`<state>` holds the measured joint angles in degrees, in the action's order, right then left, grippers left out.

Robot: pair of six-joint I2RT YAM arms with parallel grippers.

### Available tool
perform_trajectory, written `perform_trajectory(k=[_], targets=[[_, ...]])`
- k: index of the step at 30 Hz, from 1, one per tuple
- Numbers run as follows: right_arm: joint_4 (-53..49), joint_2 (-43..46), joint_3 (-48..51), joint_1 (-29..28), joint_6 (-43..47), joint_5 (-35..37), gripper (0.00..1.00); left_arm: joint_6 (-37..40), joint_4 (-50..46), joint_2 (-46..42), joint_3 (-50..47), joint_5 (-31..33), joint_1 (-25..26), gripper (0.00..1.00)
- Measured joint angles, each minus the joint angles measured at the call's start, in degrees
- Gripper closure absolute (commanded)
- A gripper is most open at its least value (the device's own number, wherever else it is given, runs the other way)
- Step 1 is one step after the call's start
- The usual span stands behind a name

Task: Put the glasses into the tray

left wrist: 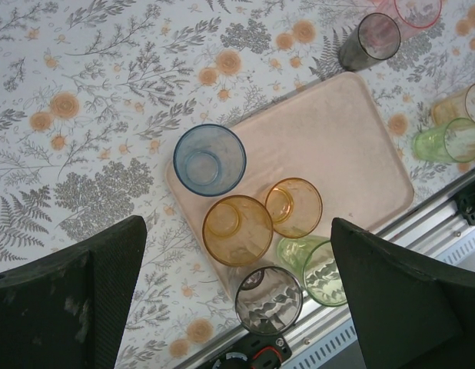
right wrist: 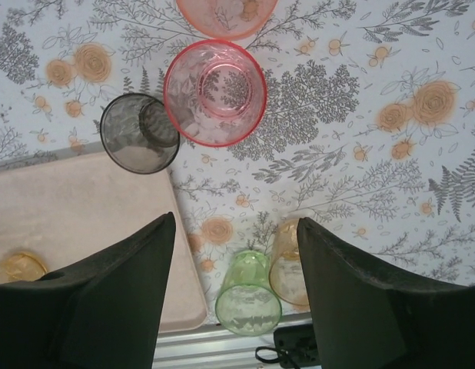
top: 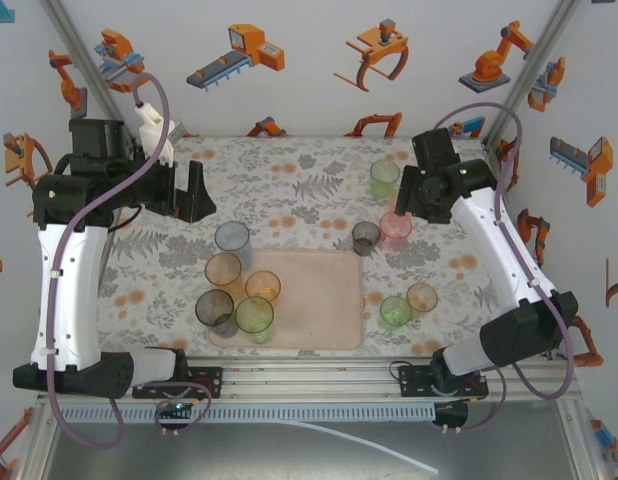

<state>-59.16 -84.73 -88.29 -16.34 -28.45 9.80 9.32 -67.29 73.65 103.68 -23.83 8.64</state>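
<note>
Right now the left jaws stand wide apart and grip nothing. Below the gap between them, five glasses cluster at one end of the pink tray [left wrist: 353, 146]: a blue glass [left wrist: 210, 159], an orange glass [left wrist: 237, 229], a second orange glass [left wrist: 293, 207], a green glass [left wrist: 314, 270] and a grey glass [left wrist: 268, 300]. The right jaws are parted too, with nothing between them. Just ahead of their tips a pink glass [right wrist: 214, 92] stands upright on the flowered surface [right wrist: 360, 154], with a second grey glass [right wrist: 139, 132] just beside it, off the tray's corner. Under that gap, a second green glass [right wrist: 247, 298] and a third orange glass [right wrist: 286, 265] stand side by side off the tray.
</note>
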Motion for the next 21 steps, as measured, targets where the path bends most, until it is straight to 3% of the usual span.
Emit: perform_trajectory(k=[7,21], targets=[[5.2,-4.6,3.6,4.1,0.0,-2.2,0.48,0.4,0.0,0.0,-0.6,0.1,0.0,0.03],[11.1,-11.0,7.0,6.0,1.3,-4.5,0.55,0.6,0.0,0.0,-1.3,0.2,0.0,0.03]])
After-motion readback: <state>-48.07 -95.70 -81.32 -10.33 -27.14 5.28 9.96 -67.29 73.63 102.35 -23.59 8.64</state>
